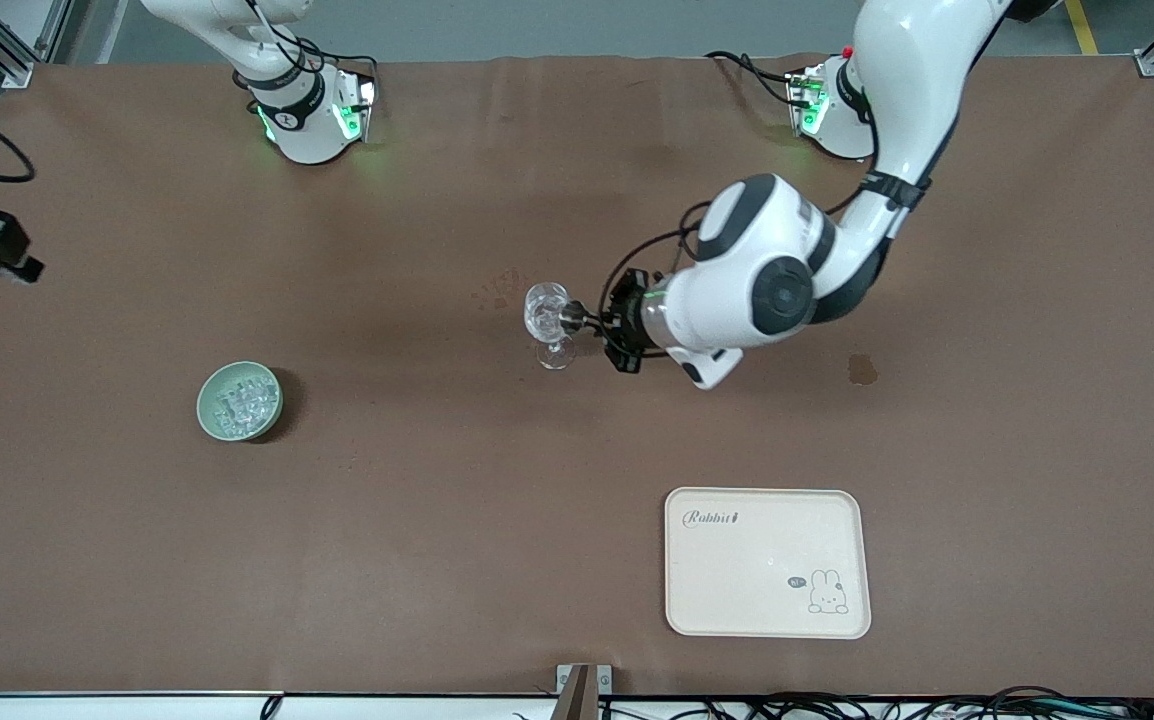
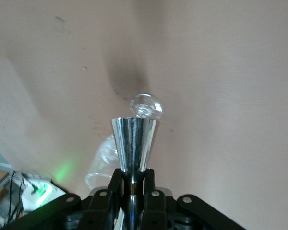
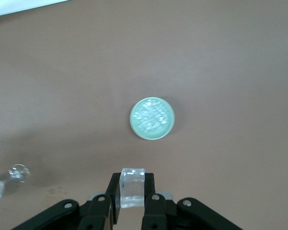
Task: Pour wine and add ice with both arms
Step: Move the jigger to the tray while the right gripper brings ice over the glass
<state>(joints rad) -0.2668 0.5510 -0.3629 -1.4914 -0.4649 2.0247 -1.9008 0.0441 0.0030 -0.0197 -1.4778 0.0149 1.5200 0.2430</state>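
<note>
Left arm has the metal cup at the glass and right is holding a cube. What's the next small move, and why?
Probably finish the pour: the left gripper grips the metal cup, tipped sideways at the wine glass. The right gripper holds its ice cube high up, well to the side of the green bowl, so it should wait.

ice (image 1: 240, 404) in bowl (image 1: 209, 412); wine glass (image 1: 549, 322) mid-table | tray (image 1: 767, 610) nearer camera

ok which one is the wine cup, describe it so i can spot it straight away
Start at the brown table and find the left arm reaching to its middle. Its left gripper is shut on the metal cup, tipped sideways over the wine glass. The cup is small, shiny and cone-shaped; the glass beside it is clear and stemmed.
</note>
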